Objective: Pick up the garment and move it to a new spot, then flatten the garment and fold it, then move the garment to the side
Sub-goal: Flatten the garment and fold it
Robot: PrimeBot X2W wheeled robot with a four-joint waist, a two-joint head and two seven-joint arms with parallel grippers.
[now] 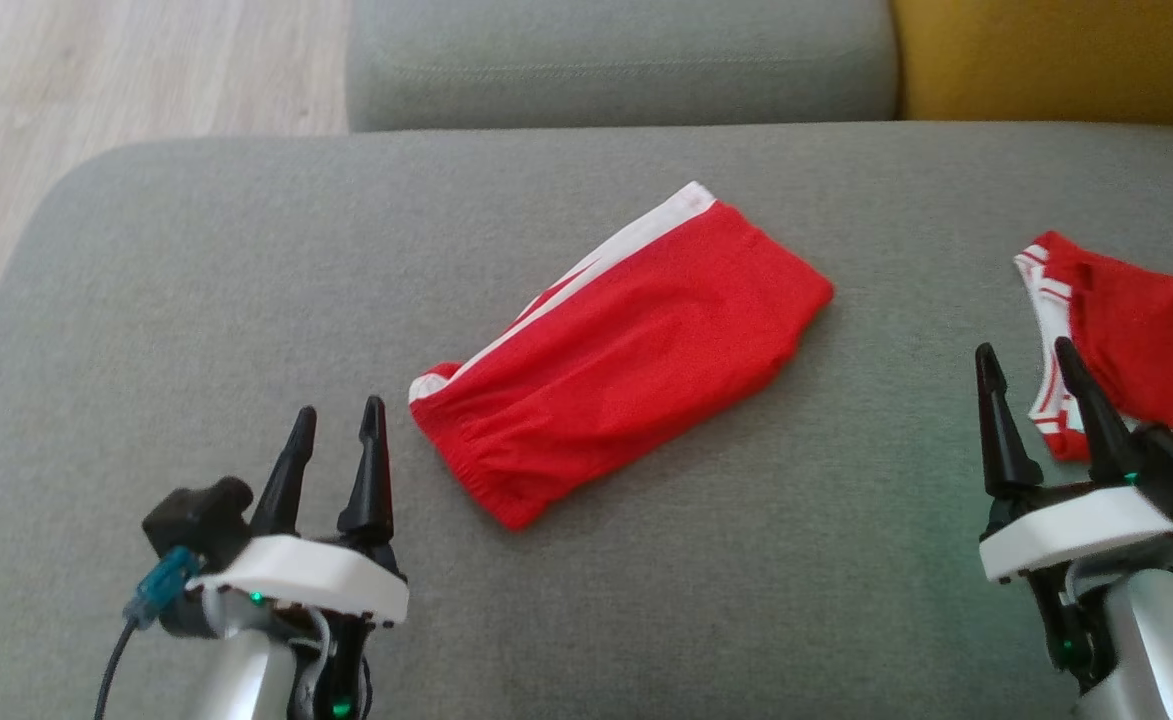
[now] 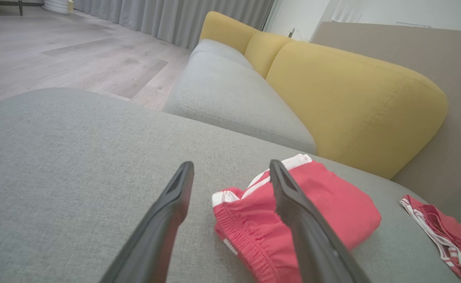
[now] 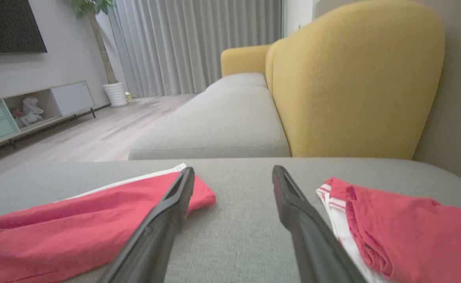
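since the garment looks folded on the sofa cushion, i hold left gripper and right gripper empty, fingers apart, flanking it, probably for shifting aside.

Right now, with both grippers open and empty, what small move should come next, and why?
Probably ease the left gripper forward and right toward the red shorts, at their near waistband corner: they already lie folded, that corner is closest, and the jaws stand open.
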